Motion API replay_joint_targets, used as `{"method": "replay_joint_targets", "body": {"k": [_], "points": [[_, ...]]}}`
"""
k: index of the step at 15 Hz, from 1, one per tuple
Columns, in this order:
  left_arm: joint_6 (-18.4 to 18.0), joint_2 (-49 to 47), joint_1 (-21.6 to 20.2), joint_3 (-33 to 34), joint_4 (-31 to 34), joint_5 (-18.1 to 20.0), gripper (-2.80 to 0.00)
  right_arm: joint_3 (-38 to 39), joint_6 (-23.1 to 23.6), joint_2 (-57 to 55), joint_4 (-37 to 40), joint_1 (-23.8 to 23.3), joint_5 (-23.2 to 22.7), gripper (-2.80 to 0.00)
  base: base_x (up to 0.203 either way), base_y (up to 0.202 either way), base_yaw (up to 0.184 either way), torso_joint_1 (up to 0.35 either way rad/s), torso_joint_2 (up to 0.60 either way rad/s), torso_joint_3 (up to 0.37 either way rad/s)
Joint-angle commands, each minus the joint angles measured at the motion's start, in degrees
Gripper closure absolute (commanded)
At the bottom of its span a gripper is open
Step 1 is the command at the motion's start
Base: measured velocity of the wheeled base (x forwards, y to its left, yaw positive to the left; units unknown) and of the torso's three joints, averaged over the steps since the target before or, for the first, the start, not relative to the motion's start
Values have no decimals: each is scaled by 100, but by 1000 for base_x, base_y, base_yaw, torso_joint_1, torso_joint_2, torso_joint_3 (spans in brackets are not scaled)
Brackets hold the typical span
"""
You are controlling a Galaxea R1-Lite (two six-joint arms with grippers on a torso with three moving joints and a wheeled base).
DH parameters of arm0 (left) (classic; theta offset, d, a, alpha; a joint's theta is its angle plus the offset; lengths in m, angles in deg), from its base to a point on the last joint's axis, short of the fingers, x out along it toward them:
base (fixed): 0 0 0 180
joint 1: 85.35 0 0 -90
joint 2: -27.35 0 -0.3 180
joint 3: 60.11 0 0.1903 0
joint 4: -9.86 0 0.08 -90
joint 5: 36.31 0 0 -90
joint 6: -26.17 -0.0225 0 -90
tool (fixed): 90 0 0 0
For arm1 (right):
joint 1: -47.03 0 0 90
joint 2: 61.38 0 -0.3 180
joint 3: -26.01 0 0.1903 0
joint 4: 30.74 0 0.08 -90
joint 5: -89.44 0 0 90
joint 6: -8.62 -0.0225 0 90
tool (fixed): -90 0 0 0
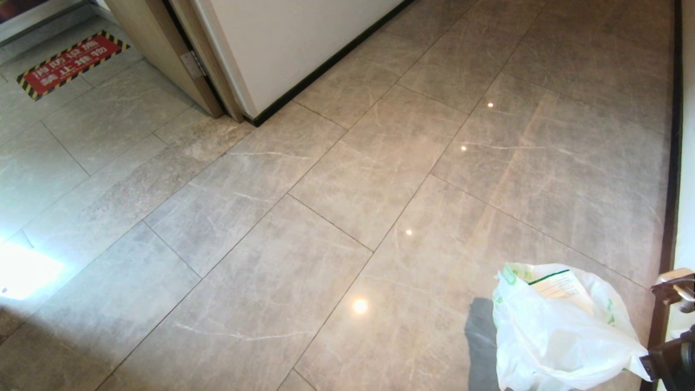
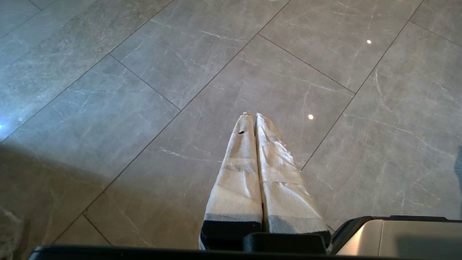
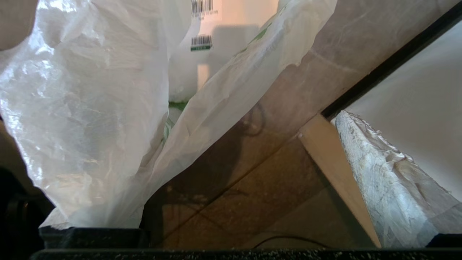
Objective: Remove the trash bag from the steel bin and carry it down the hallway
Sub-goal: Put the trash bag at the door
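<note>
White, thin, semi-see-through plastic, the green-printed trash bag hung from the right gripper's finger above the glossy beige marbled hallway floor near the black skirting, its lower edge cut off. Only one taped finger of the right gripper showed; its jaws stood wide, bag draped over one side. The left gripper hung pressed together over bare tiles.

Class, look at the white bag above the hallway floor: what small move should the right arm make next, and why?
Probably close the right tool on the trash bag. The bag hangs above the hallway tiles, and the tool stands open with plastic draped over one side.
</note>
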Motion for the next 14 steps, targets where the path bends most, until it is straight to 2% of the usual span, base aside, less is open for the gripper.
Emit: {"method": "replay_joint_targets", "body": {"k": [1, 4, 7, 11, 13, 14], "points": [[3, 0, 0, 0, 1, -2, 0, -316, 10, -199, 148, 14, -1, -280, 0, 0, 0, 0, 0, 0], [3, 0, 0, 0, 1, -2, 0, -813, 15, -1282, -290, -101, -2, -280, 0, 0, 0, 0, 0, 0], [3, 0, 0, 0, 1, -2, 0, -1029, 123, -2694, -1526, -189, -9, -280, 0, 0, 0, 0, 0, 0], [3, 0, 0, 0, 1, -2, 0, -2724, 307, -3423, -1796, -212, 37, -280, 0, 0, 0, 0, 0, 0], [3, 0, 0, 0, 1, -2, 0, -2647, 482, -3550, -1781, -220, 93, -280, 0, 0, 0, 0, 0, 0], [3, 0, 0, 0, 1, -2, 0, -2244, 563, -3666, -1807, -204, 108, -280, 0, 0, 0, 0, 0, 0]]}}
